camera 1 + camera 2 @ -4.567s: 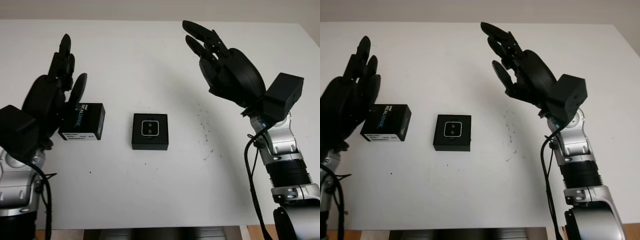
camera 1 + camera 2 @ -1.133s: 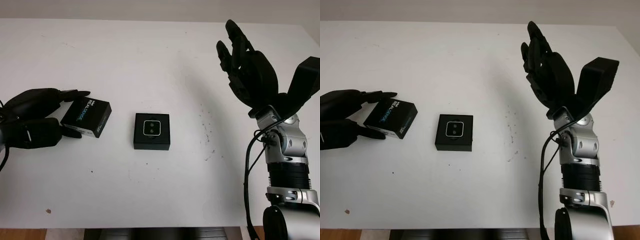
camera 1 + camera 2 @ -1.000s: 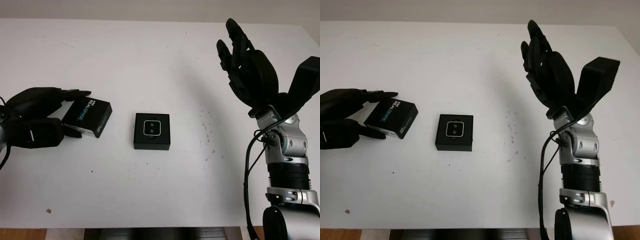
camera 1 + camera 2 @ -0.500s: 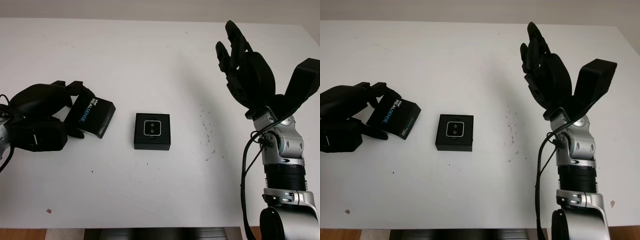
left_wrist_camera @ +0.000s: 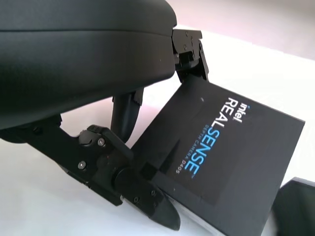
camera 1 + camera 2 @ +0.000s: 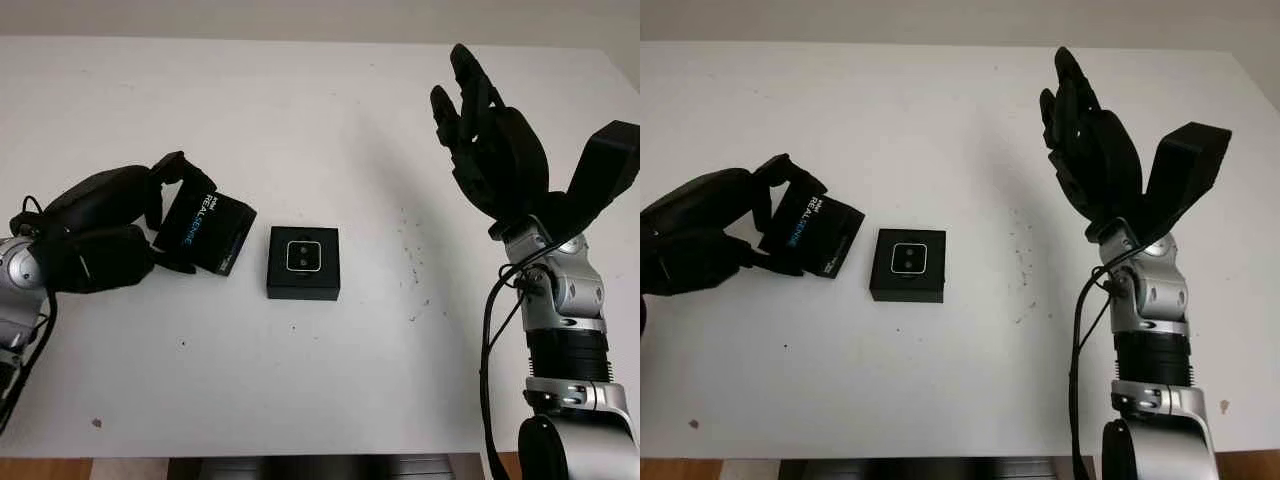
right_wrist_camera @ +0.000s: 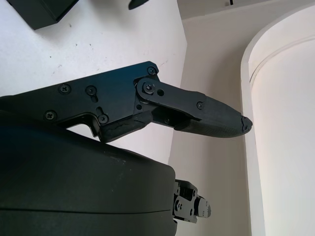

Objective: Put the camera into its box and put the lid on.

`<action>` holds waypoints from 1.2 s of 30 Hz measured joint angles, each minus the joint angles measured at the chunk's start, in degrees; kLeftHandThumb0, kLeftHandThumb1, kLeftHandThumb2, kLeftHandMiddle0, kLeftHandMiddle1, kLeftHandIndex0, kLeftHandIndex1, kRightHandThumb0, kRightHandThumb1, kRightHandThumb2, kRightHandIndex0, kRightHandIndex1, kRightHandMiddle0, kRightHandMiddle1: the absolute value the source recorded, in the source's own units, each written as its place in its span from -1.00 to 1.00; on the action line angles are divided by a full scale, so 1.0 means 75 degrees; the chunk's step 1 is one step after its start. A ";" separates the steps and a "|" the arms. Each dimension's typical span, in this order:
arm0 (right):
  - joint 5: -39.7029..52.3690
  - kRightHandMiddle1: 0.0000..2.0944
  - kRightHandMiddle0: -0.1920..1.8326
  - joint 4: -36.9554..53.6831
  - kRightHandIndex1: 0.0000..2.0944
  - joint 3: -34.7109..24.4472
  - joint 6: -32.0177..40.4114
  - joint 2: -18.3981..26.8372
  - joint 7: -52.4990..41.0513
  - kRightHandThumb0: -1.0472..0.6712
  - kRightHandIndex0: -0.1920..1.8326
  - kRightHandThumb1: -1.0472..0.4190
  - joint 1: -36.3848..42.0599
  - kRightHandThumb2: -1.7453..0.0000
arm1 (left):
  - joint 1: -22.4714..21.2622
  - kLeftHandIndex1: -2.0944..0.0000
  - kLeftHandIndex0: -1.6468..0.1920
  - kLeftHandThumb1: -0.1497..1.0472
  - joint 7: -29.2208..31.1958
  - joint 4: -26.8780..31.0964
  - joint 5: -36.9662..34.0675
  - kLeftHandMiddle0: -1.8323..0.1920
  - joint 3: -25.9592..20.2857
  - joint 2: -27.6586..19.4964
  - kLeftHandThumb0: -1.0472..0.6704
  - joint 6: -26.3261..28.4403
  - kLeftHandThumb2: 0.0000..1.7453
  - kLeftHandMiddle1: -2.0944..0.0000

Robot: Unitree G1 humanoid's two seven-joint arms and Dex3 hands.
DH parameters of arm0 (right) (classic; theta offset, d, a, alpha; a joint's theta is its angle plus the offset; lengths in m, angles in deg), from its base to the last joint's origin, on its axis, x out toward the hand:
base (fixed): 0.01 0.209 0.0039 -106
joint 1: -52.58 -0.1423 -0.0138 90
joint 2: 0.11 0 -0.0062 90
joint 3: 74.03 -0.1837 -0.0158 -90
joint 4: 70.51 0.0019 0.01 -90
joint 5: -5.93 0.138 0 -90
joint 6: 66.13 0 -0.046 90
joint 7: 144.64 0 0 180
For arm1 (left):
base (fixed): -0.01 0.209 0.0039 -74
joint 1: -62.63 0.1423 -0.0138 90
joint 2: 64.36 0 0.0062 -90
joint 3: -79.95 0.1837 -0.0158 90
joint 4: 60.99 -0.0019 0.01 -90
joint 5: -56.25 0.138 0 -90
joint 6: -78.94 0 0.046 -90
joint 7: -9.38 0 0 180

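A black open box (image 6: 303, 262) with the camera (image 6: 303, 256) in it sits at the table's middle. Just left of it, my left hand (image 6: 160, 225) is shut on the black lid (image 6: 208, 231) printed "RealSense", holding it tilted with its right edge near the box. In the left wrist view the lid (image 5: 224, 157) lies between a finger (image 5: 189, 51) on its far edge and a finger (image 5: 142, 199) on its near edge. My right hand (image 6: 478, 120) is open, raised above the table's right side.
The white table (image 6: 300, 120) has small dark specks (image 6: 412, 262) right of the box. A brown spot (image 6: 96, 422) lies near the front left edge.
My left hand has closed on the lid, lifted one side and carried it right toward the box. The right hand has stayed raised but has turned and moved a little to the right.
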 measured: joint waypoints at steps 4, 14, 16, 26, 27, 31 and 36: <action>0.0001 -0.88 -0.94 0.0030 -0.93 0.0001 0.0026 -0.0030 0.0053 -0.62 -0.90 -1.00 0.0051 0.24 | -0.0019 -1.00 0.55 1.00 0.0141 0.0862 -0.0154 0.47 -0.0154 0.0283 -0.13 0.1609 -0.85 -1.00; -0.0101 -0.86 -0.94 0.0123 -0.94 0.0195 0.0028 -0.0173 0.0072 -0.60 -0.91 -1.00 0.0166 0.21 | -0.0522 -1.00 0.29 1.00 0.1061 0.2313 -0.0331 0.19 -0.0103 0.0331 -0.14 0.4819 -0.87 -1.00; -0.0172 -0.86 -0.94 0.0124 -0.94 0.0247 0.0022 -0.0171 0.0035 -0.60 -0.91 -1.00 0.0194 0.21 | -0.0590 -1.00 0.28 1.00 0.1285 0.2544 -0.0350 0.17 -0.0035 0.0243 -0.15 0.5180 -0.88 -1.00; -0.0361 -0.86 -0.91 0.0111 -0.94 0.0320 -0.0251 -0.0184 -0.0112 -0.58 -0.90 -1.00 0.0332 0.21 | -0.1038 -1.00 0.26 1.00 0.2452 0.3488 -0.0572 0.30 0.0701 -0.0340 -0.18 0.7012 -0.92 -1.00; -0.0377 -0.86 -0.91 0.0110 -0.94 0.0334 -0.0268 -0.0196 -0.0119 -0.58 -0.90 -1.00 0.0333 0.21 | -0.1069 -1.00 0.30 1.00 0.2522 0.3587 -0.0620 0.34 0.0738 -0.0386 -0.19 0.7139 -0.92 -1.00; -0.0442 -0.87 -0.92 0.0110 -0.94 0.0403 -0.0269 -0.0234 -0.0095 -0.58 -0.91 -1.00 0.0350 0.21 | -0.1250 -1.00 0.42 1.00 0.2728 0.3951 -0.0647 0.51 0.1087 -0.0709 -0.19 0.7665 -0.90 -1.00; -0.0563 -0.89 -0.93 0.0110 -0.95 0.0454 -0.0376 -0.0362 0.0026 -0.60 -0.93 -1.00 0.0396 0.22 | -0.1492 -1.00 0.39 1.00 0.2740 0.4143 -0.0730 0.51 0.1367 -0.0862 -0.22 0.8361 -0.90 -1.00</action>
